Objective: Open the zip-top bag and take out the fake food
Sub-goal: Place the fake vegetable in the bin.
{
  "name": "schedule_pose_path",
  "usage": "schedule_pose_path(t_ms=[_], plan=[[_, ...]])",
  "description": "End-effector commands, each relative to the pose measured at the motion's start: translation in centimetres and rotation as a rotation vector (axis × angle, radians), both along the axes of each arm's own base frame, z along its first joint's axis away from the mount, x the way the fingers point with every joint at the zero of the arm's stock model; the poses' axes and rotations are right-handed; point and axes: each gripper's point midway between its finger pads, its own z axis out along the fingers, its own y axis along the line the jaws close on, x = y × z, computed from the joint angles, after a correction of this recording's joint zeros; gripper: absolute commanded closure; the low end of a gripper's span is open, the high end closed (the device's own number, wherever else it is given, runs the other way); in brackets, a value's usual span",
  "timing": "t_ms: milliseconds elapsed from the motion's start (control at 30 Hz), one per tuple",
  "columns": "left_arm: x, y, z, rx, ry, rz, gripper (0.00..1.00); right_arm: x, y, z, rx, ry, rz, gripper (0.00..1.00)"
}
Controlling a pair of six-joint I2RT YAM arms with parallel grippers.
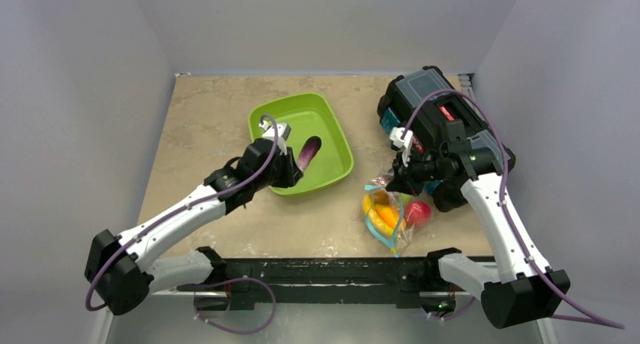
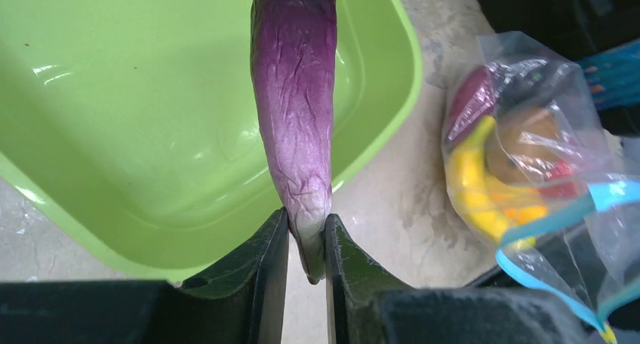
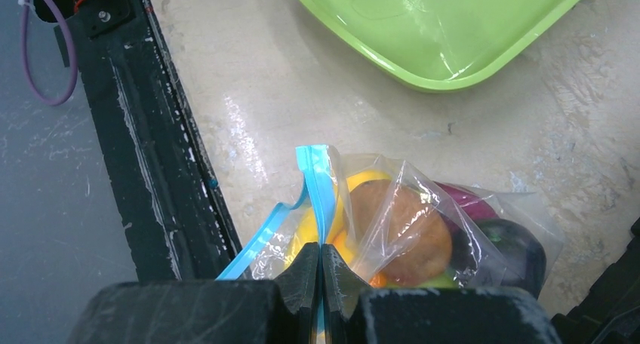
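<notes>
Two claws were busy: the left claw (image 2: 306,234) pinched the purple eggplant (image 2: 294,95) by its tip above the green tray (image 2: 113,133), while the right claw (image 3: 321,257) pinched the blue strip (image 3: 315,185) of the bag (image 3: 483,216), which rested on the desk (image 3: 302,95) beside the tray, fruit (image 2: 472,185) inside.

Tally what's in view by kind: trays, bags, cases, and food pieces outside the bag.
Green plastic tray: 1
Clear zip-top bag with blue zip strip: 1
Black tool case: 1
Purple plastic eggplant, outside the bag, in the left gripper: 1
Total: 4
</notes>
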Motion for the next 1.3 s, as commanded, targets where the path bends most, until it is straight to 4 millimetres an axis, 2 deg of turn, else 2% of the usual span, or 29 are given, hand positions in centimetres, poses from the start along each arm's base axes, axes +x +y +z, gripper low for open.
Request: schedule_pose_path(t_ms=[0, 233, 400, 733, 900, 1067, 1200, 1267], plan=[[3.9, -0.4, 1.5, 0.003, -0.032, 0.111, 1.0, 0.3, 0.4, 0.5, 0.029, -0.011, 0.011, 1.0], [7.0, -0.1, -0.6, 0.066, -0.006, 0.163, 1.0, 0.4, 0.3, 0.4, 0.025, -0.007, 0.008, 1.0], [8.4, -0.3, -2.1, 0.081, 0.009, 0.175, 1.0, 0.6, 0.3, 0.2, 0.022, 0.002, 0.008, 1.0], [10.0, -1.1, -3.9, 0.083, 0.026, 0.186, 1.0, 0.7, 0.2, 0.0, 0.014, 0.013, 0.004, 1.0], [10.5, -0.7, -5.3, 0.1, 0.053, 0.222, 1.0, 0.7, 0.2, 0.0, 0.012, 0.014, 0.004, 1.0], [10.9, -0.6, -5.4, 0.092, 0.073, 0.24, 0.86, 0.7, 0.2, 0.0, 0.012, 0.016, 0.005, 1.0], [10.9, -0.3, -5.2, 0.092, 0.081, 0.259, 0.63, 0.7, 0.2, -0.1, 0.013, 0.015, 0.005, 1.0], [10.7, 0.0, -5.1, 0.094, 0.09, 0.266, 0.47, 0.7, 0.2, -0.1, 0.011, 0.017, 0.004, 1.0]])
